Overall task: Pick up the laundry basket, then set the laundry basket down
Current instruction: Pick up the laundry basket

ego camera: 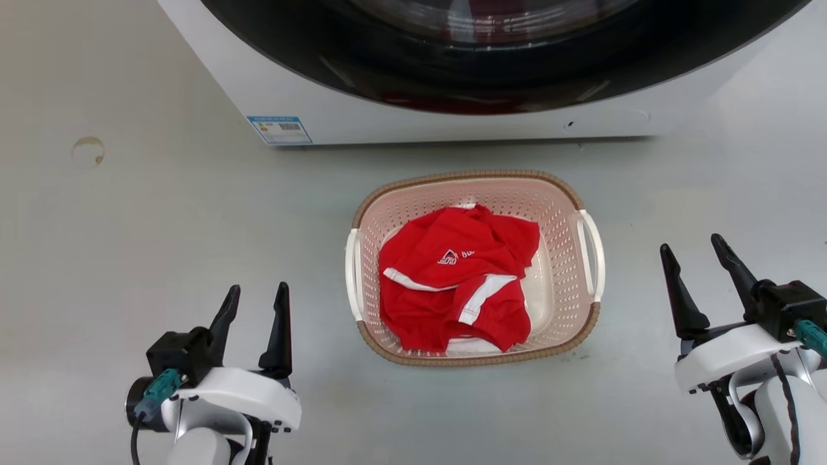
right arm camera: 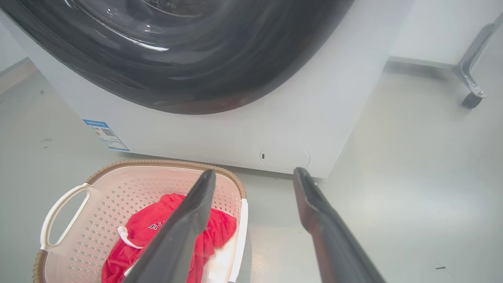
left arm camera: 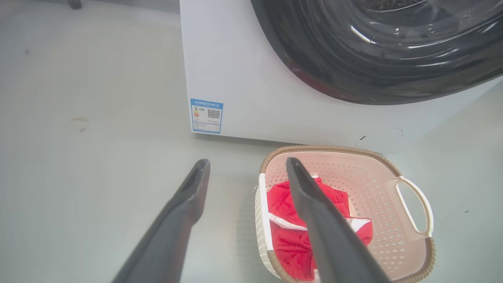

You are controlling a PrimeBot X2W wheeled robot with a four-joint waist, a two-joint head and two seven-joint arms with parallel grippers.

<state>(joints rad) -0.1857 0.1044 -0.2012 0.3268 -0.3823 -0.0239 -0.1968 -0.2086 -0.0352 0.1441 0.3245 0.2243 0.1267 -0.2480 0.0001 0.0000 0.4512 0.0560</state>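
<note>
Approaching: laundry basket (ego camera: 475, 174) sits on floor (ego camera: 129, 226) just before washing machine (ego camera: 362, 97). Left gripper (ego camera: 258, 287) and right gripper (ego camera: 692, 243) both spread, empty, well apart from it. Best move: each takes its nearest white handle (ego camera: 352, 274), lifting evenly.

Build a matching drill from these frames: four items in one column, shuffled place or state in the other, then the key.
Column one
1. laundry basket
2. red shirt
3. washing machine
4. left end effector

Column two
A. white body, dark round door, blue label at a lower corner
B. open, empty, apart from the basket
C. on the floor, in front of the machine
D. crumpled inside the basket

Pairs: 1-C, 2-D, 3-A, 4-B
</note>
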